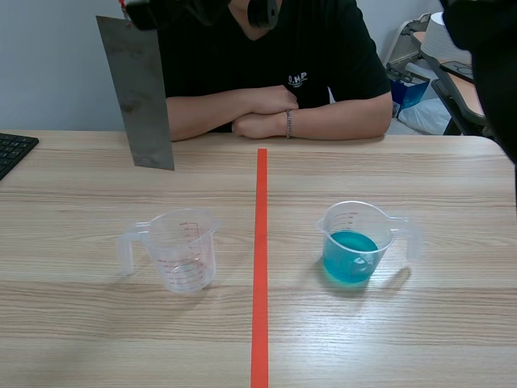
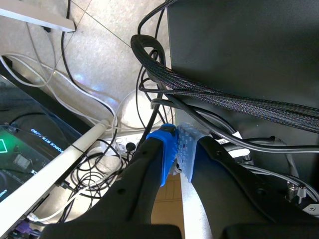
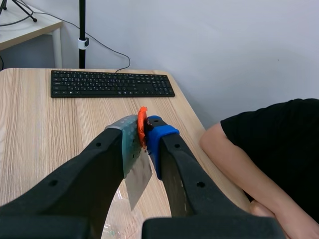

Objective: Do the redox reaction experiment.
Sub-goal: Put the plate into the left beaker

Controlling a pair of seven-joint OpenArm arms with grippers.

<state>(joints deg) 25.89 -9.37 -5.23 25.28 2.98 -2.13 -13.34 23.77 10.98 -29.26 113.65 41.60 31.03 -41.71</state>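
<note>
1. The wooden table [image 1: 81, 323] is the biggest thing. An orange-red tape line [image 1: 260, 267] runs down its middle.
2. A person in a black shirt [image 1: 323, 48] sits at the far side. Their arms are folded on the table, with a bracelet [image 1: 288, 123] on one wrist.
3. The right arm comes in from the right and goes across the top of the scene view. The right gripper [image 3: 144, 132] has its two fingers pressed tight on the top edge of the metal sheet [image 1: 141, 97]. A small orange-red bit [image 3: 142, 122] sticks up between the pads.
4. The metal sheet is grey, flat and dull. It hangs down from the fingers, up in the air, on the left side of the tape line. It is tilted a little.
5. The left gripper [image 2: 177, 144] does not show in the scene view. In its own view, the blue pad and the pale dotted pad touch each other with nothing between them. Past them are black cables [image 2: 224, 99] and a floor.
6. A black keyboard [image 3: 112, 83] lies at the left edge of the table.
7. A clear measuring cup [image 1: 355, 242] stands right of the tape line. It has blue liquid [image 1: 350, 257] in the bottom, and its handle points right.
8. An empty clear measuring cup [image 1: 182, 250] with red marks stands left of the tape line. Its handle points left. The two cups are well apart.
</note>
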